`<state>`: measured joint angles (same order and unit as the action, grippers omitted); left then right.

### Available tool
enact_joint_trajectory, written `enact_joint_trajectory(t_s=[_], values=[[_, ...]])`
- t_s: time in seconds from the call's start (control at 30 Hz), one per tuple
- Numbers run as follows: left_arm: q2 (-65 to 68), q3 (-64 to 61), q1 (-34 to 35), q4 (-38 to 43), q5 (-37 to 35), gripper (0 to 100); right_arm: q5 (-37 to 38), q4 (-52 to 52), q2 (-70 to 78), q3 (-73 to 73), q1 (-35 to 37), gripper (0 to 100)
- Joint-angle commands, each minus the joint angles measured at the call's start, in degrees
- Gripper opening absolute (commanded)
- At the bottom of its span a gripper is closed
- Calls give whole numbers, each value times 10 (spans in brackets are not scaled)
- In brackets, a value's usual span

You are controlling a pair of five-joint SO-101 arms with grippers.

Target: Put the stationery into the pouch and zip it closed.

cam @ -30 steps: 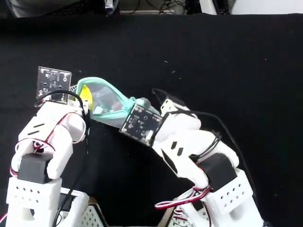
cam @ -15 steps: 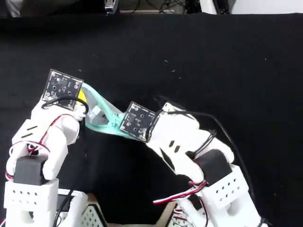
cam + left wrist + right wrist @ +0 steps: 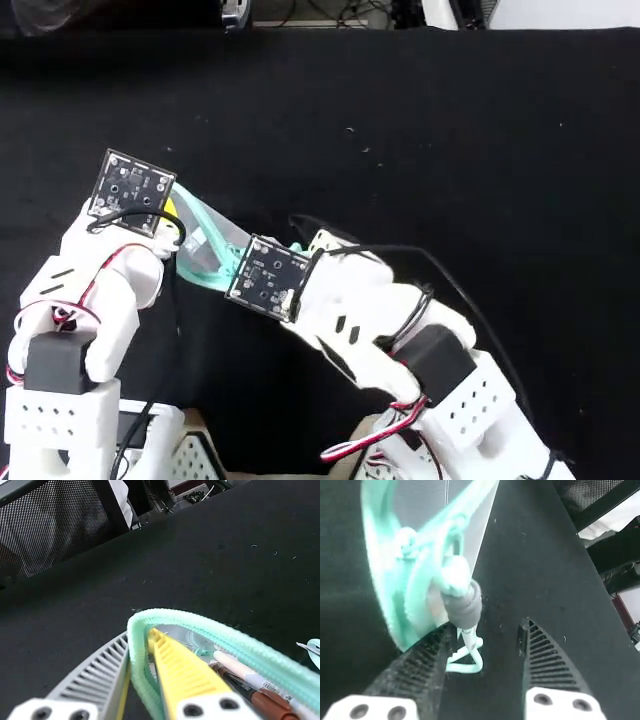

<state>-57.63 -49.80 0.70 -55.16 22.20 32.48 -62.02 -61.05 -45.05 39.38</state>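
Your left gripper (image 3: 139, 641) clamps the rim of the mint pouch (image 3: 205, 245), which holds pens (image 3: 250, 680). At the pouch's other end, your right gripper (image 3: 485, 630) stands wide, with the zipper pull (image 3: 462, 600) between its fingers.

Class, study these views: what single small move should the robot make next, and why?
Probably close the right gripper on the grey-and-mint zip pull: it lies between the open jaws, while the left gripper clamps one end of the clear mint-edged pouch, with pens inside.

Between left gripper (image 3: 141, 637) and right gripper (image 3: 482, 630): pouch (image 3: 205, 248); pens (image 3: 250, 682) inside it, beside left gripper; zip pull (image 3: 464, 652) between right gripper's jaws.
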Motion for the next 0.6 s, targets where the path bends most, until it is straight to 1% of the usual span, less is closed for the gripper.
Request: enact_joint_trajectory(t_s=[0.0, 0.2, 0.27, 0.43, 0.57], values=[[17, -77, 15, -20, 16, 30, -12, 23, 0, 6, 15, 208], [17, -77, 14, -20, 11, 30, -12, 20, -4, 7, 16, 208], [17, -77, 0, -20, -3, 31, -12, 22, -4, 12, 20, 205], [17, -78, -44, -23, -5, 30, -12, -24, -4, 58, 82, 204], [17, -75, -63, -21, -39, 30, -12, -30, 0, 67, 92, 204]])
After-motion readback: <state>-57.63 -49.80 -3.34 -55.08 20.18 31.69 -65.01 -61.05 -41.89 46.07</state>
